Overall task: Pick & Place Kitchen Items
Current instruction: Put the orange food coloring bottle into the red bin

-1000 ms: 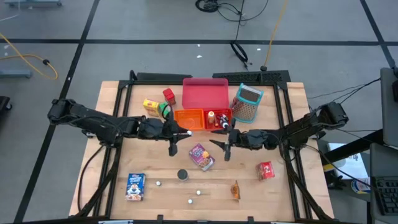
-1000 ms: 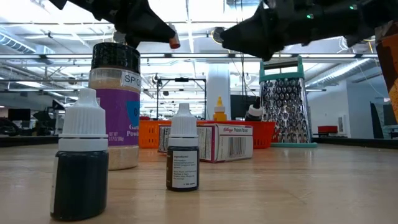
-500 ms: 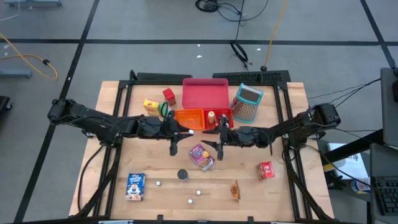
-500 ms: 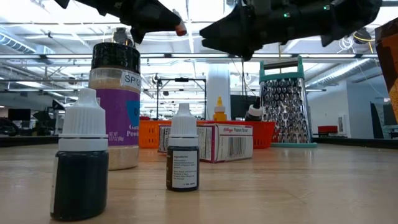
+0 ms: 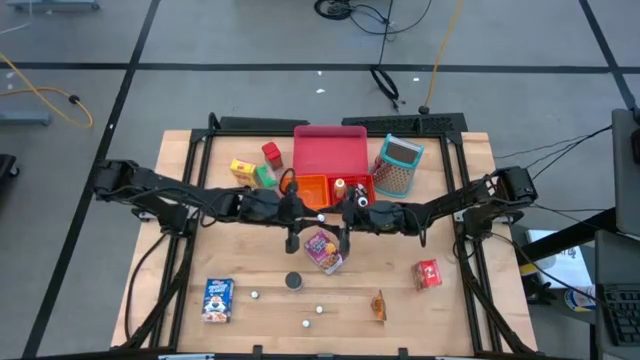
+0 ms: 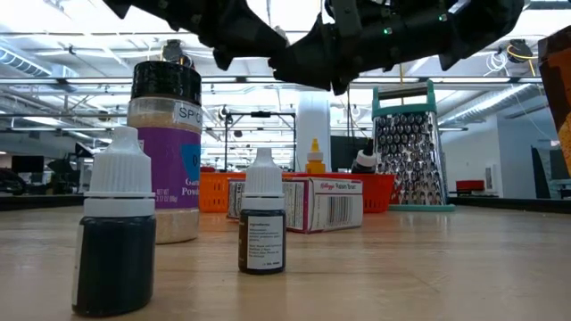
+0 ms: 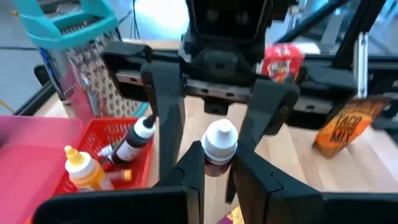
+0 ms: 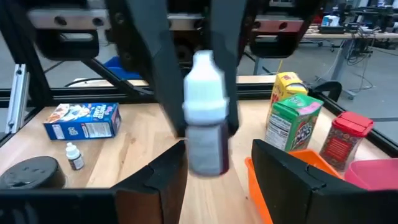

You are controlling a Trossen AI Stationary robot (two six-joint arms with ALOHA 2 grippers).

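A small bottle (image 8: 205,118) with a white cap and a dark body hangs upright above the table's middle, with my left gripper (image 7: 219,168) shut on it. My right gripper (image 8: 217,163) faces it from the table's right side and stands open. Its fingers (image 7: 165,106) flank the bottle with a gap on either side. In the high view both grippers (image 5: 300,216) (image 5: 343,216) meet over a purple packet (image 5: 323,251). A black can (image 5: 293,281), a blue box (image 5: 218,298) and a red packet (image 5: 428,273) lie on the near half of the table. My left gripper pinches the bottle's dark body (image 7: 216,167), just below the white cap, between its two fingers. The fingers come roughly level from the table's left side. The bottle stands upright, cap up, lifted clear of the table.
At the far side stand a pink tray (image 5: 329,150), an orange bin (image 5: 305,188), a red bin (image 5: 352,190) with bottles, and a grater (image 5: 398,165). Yellow and green boxes (image 5: 252,173) stand to the left of the bins. A taco packet (image 5: 378,305) and tiny bottles (image 6: 262,223) lie near the front edge.
My left gripper has carried the bottle toward the table's right, and my right gripper has come toward the table's left. The two have closed in on each other, so the right fingers now stand around the bottle. The bottle has stayed upright and clear of the table.
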